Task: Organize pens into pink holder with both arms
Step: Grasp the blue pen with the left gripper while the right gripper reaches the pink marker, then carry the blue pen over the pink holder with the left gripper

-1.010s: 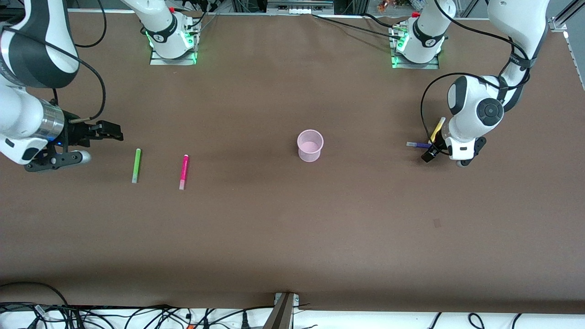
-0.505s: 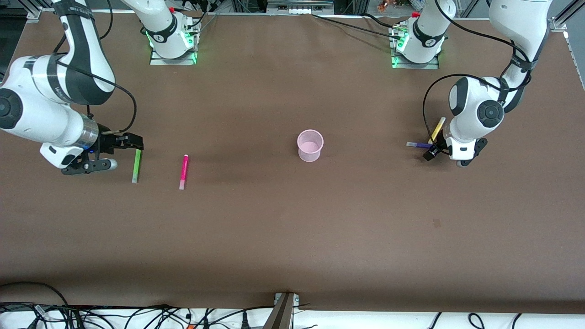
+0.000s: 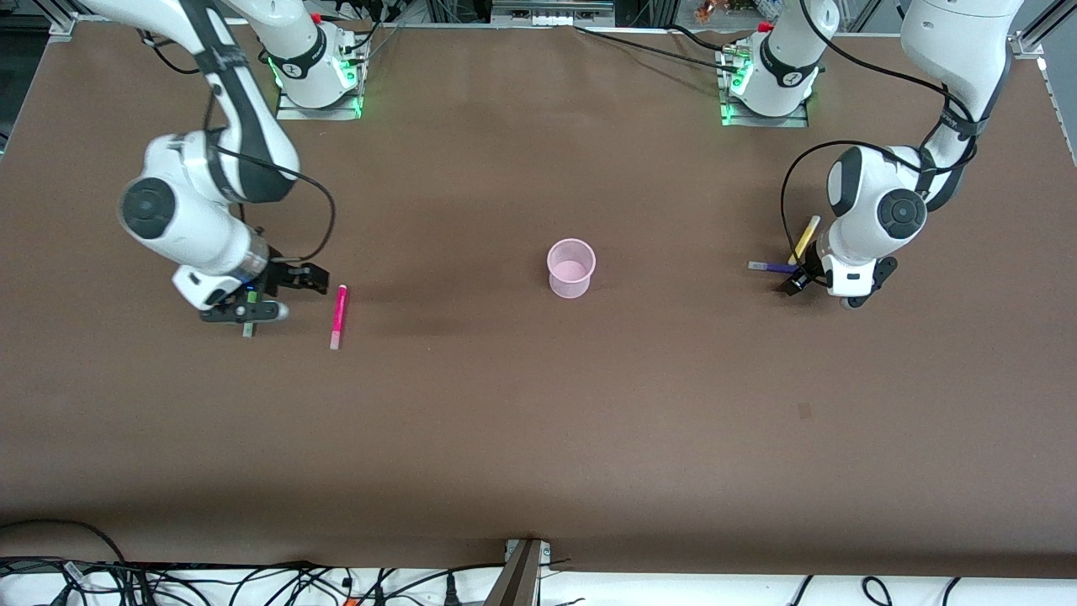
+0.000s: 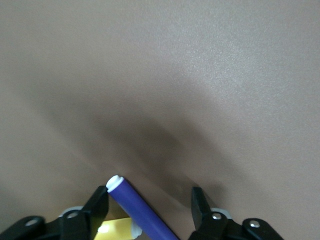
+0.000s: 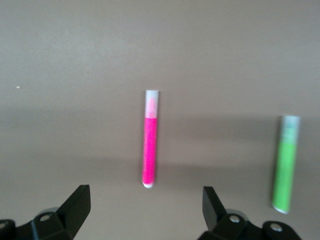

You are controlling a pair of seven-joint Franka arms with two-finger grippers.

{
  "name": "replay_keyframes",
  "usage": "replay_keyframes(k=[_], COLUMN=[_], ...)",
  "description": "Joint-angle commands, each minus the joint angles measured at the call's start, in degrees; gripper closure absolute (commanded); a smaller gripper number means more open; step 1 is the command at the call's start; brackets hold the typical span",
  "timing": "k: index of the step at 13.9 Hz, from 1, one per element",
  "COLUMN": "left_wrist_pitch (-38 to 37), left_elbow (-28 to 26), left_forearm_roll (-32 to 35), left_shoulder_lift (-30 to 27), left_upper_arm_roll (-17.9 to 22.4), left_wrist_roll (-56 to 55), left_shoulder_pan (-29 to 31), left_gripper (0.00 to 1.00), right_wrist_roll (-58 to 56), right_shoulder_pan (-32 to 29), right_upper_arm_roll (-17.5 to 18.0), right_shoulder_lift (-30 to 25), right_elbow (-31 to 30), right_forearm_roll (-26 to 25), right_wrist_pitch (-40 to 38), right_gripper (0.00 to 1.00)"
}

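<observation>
The pink holder (image 3: 571, 268) stands upright mid-table. My right gripper (image 3: 307, 279) (image 5: 145, 200) hangs open and low beside the magenta pen (image 3: 338, 316) (image 5: 150, 145), with nothing between its fingers. That hand covers most of the green pen (image 3: 248, 329) (image 5: 286, 165); only its nearer end shows in the front view. At the left arm's end, my left gripper (image 3: 793, 284) (image 4: 149, 202) is down at the table, jaws open astride the purple pen (image 3: 767, 267) (image 4: 142, 210). One finger (image 4: 100, 205) touches it and the other stands apart. The yellow pen (image 3: 805, 238) (image 4: 112, 227) lies crossed against the purple one.
The brown table top (image 3: 538, 421) is bare between the holder and each pair of pens. Both arm bases (image 3: 315, 76) (image 3: 770, 84) stand along the edge farthest from the front camera. Cables lie past the nearest edge.
My right arm swung in from the table's end, passed over the green pen and reached the magenta one. My left gripper's jaws narrowed around the purple pen; that arm hardly moved.
</observation>
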Motion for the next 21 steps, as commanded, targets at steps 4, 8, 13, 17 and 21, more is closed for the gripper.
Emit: replay_keyframes(k=[4, 8, 13, 17, 21], left_wrist_pitch=[0.6, 0.0, -15.6, -21.1, -21.1], left_elbow=[0.2, 3.5, 21.4, 32.4, 37.3], left_forearm_roll=[1.1, 1.0, -0.1, 1.0, 7.2], left_shoulder_lift=[0.2, -0.9, -2.2, -2.2, -0.4], left_upper_arm_roll=[-0.1, -1.8, -10.7, -21.0, -21.2], left_wrist_roll=[0.7, -0.4, -11.9, -26.8, -37.4], left_shoulder_pan=[-0.1, -0.5, -0.6, -1.8, -12.4], left_gripper=[0.98, 1.0, 1.0, 1.0, 1.0], right_wrist_roll=[0.7, 0.8, 4.7, 4.6, 4.1], right_shoulder_pan=[0.0, 0.1, 2.3, 2.4, 2.4], right_upper_arm_roll=[0.1, 0.3, 0.6, 0.6, 0.6], right_shoulder_lift=[2.1, 3.5, 4.4, 6.0, 6.3], right_elbow=[-9.7, -9.7, -9.6, -9.6, -9.6], right_forearm_roll=[0.3, 0.3, 0.3, 0.2, 0.2], right_wrist_pitch=[16.3, 16.9, 17.4, 19.9, 19.9], right_gripper=[0.06, 0.24, 0.26, 0.26, 0.37])
